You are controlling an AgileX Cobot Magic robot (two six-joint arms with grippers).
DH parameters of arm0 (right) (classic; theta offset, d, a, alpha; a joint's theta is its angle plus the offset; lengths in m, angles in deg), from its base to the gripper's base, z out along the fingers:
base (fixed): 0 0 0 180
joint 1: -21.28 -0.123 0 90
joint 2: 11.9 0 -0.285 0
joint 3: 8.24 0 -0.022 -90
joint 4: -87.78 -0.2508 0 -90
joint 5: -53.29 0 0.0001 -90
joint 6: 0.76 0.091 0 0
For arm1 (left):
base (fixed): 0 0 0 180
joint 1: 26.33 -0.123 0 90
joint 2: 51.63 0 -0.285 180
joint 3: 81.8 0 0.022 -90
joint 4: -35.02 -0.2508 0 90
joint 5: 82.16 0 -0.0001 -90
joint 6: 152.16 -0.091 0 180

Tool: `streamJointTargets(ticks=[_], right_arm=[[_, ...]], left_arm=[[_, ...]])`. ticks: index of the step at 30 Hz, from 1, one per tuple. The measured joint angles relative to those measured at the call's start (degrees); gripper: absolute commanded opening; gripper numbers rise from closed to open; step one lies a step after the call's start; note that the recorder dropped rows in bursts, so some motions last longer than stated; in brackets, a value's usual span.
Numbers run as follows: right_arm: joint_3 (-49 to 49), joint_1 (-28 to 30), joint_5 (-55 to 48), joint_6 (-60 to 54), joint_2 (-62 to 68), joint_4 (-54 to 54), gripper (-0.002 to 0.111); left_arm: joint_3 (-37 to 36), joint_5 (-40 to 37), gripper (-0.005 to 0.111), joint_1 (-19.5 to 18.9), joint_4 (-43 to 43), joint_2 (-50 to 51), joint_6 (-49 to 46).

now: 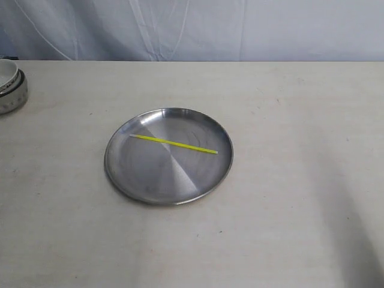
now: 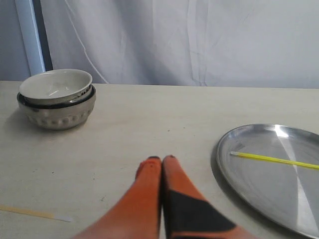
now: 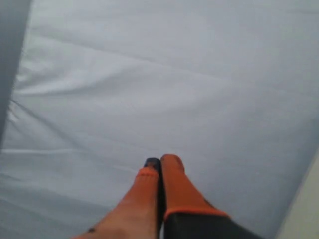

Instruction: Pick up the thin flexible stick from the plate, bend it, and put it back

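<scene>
Left wrist view puts the yellow-green stick [image 2: 274, 160] flat on the steel plate [image 2: 259, 194] beyond the shut, empty left gripper [image 2: 162, 159] — right gripper [image 3: 160, 160] likewise shut — where a pinch may merely skid it.

The exterior view's edge cuts off part of the stacked bowls [image 1: 9, 87]. From my left wrist, the plate [image 2: 234, 167] and stick [image 2: 274, 160] run past the frame. My right wrist's picture is blurred.
</scene>
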Motion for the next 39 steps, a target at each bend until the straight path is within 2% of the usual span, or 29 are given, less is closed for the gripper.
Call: streamJointTargets(ticks=[4,8,12,17,19,23,25,31,39], right_arm=[[-2.2,0.0,-15.57,1.01,1.65,5.27,-0.001],[-10.28,0.0,-25.79,-6.0,10.78,13.33,-0.001],[-25.18,0.0,-36.13,-24.51,26.6,16.06,-0.001],[-46.12,0.0,-49.46,-50.8,49.73,13.63,0.0],[-53.77,0.0,-52.56,-59.22,58.08,10.98,0.008],[-69.1,-0.8,-58.04,-73.27,73.01,6.55,0.037],[-76.36,-2.63,-61.25,-76.66,79.92,6.42,0.042],[-91.61,-12.55,-68.32,-78.65,97.63,11.34,0.042],[-99.19,-27.0,-71.98,-79.12,113.72,30.32,0.042]], left_arm=[[0.0,0.0,0.0,0.0,0.0,0.0,0.0],[0.0,0.0,0.0,0.0,0.0,0.0,0.0],[0.0,0.0,0.0,0.0,0.0,0.0,0.0],[0.0,0.0,0.0,0.0,0.0,0.0,0.0],[0.0,0.0,0.0,0.0,0.0,0.0,0.0],[0.0,0.0,0.0,0.0,0.0,0.0,0.0],[0.0,0.0,0.0,0.0,0.0,0.0,0.0],[0.0,0.0,0.0,0.0,0.0,0.0,0.0],[0.0,0.0,0.0,0.0,0.0,0.0,0.0]])
